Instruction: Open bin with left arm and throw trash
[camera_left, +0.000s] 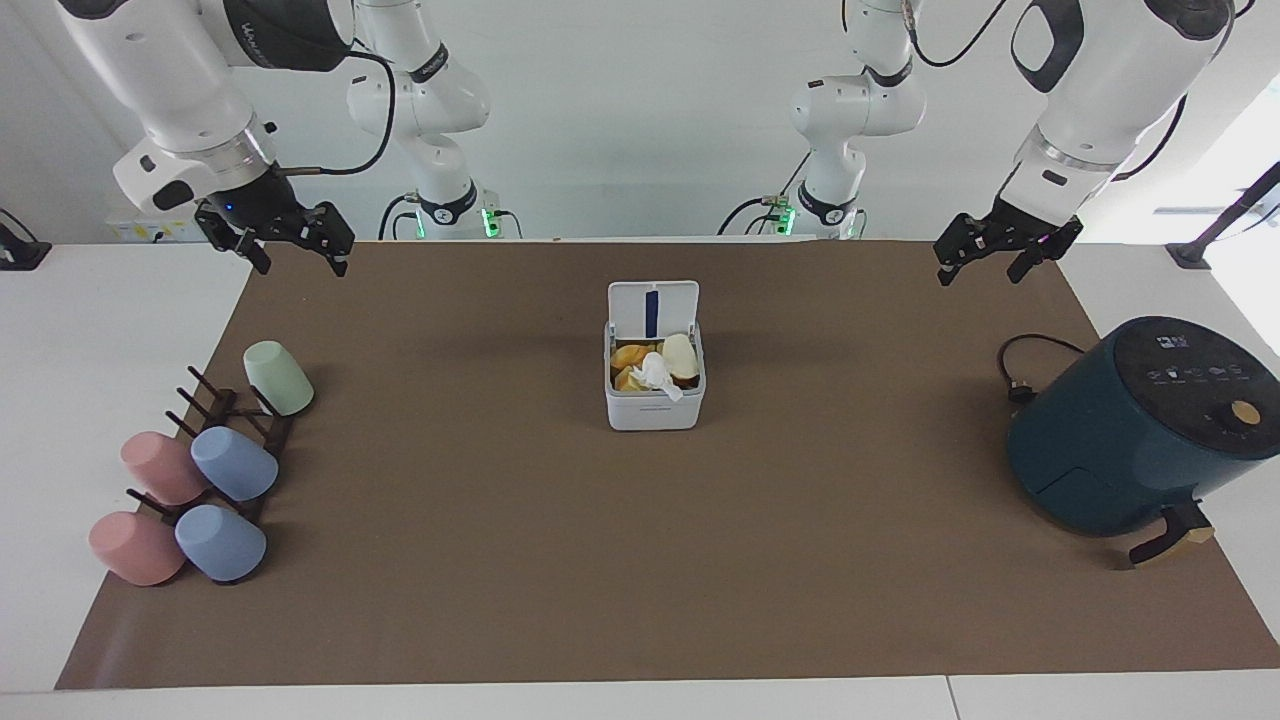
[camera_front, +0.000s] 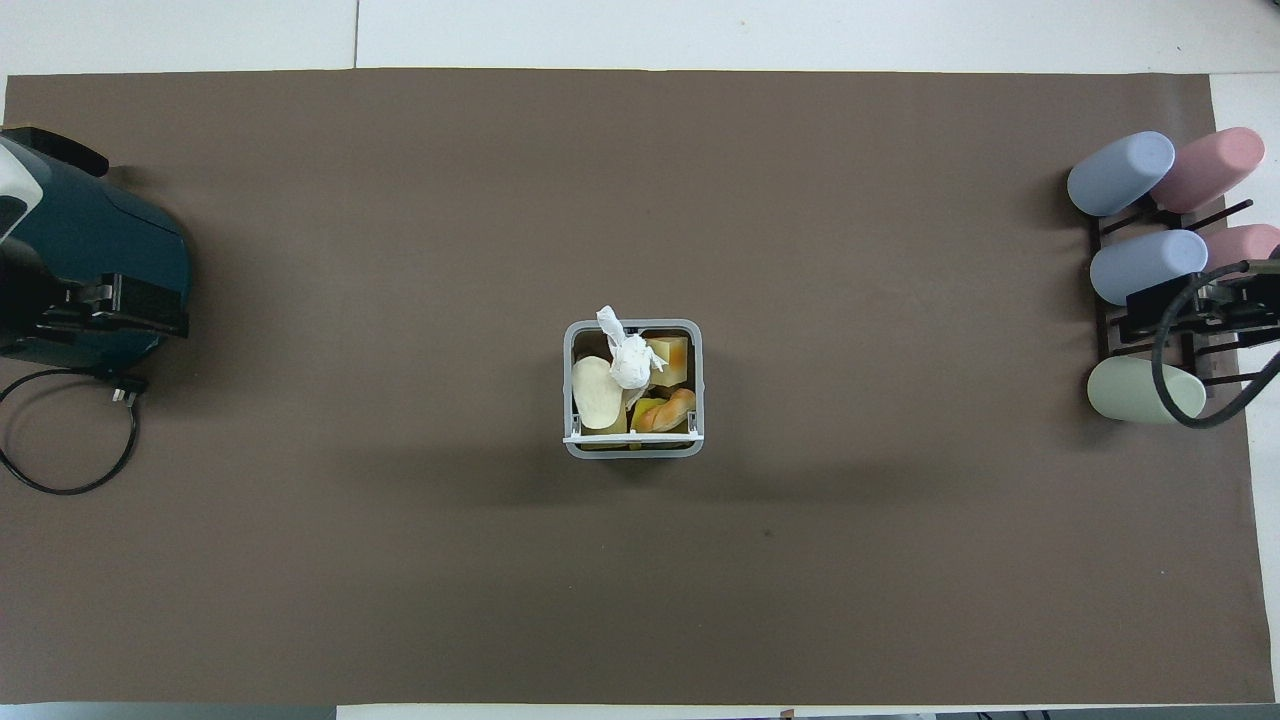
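The worktop (camera_left: 30, 420) carries a wide brown mat (camera_left: 640, 560) on which everything rests. The dark teal air fryer (camera_left: 1140, 430) sits at the left arm's end of the mat, its black cord (camera_left: 1020, 365) coiled beside it, nearer to the robots. At the right arm's end a dark wooden rack (camera_left: 235, 425) carries five tipped cups: two pink (camera_left: 160, 468), two blue (camera_left: 233, 463) and one pale green (camera_left: 277, 377), the green one nearest to the robots. The bin (camera_left: 655, 400) stands in the middle of the mat, well apart from both the fryer and the rack, its flat lid (camera_left: 653, 307) swung upright on the side nearer to the robots. Inside it lies the trash: a cream oval piece (camera_front: 597, 391), orange-yellow chunks (camera_front: 668, 408) and a crumpled white tissue (camera_front: 628, 360) on top, a corner of which pokes over the rim. The left pincer (camera_left: 1000, 252) hangs in the air over the mat's end near the fryer, fingers spread and holding nothing. The right pincer (camera_left: 285, 235) hangs over the mat's other end, its fingers likewise spread wide and empty.
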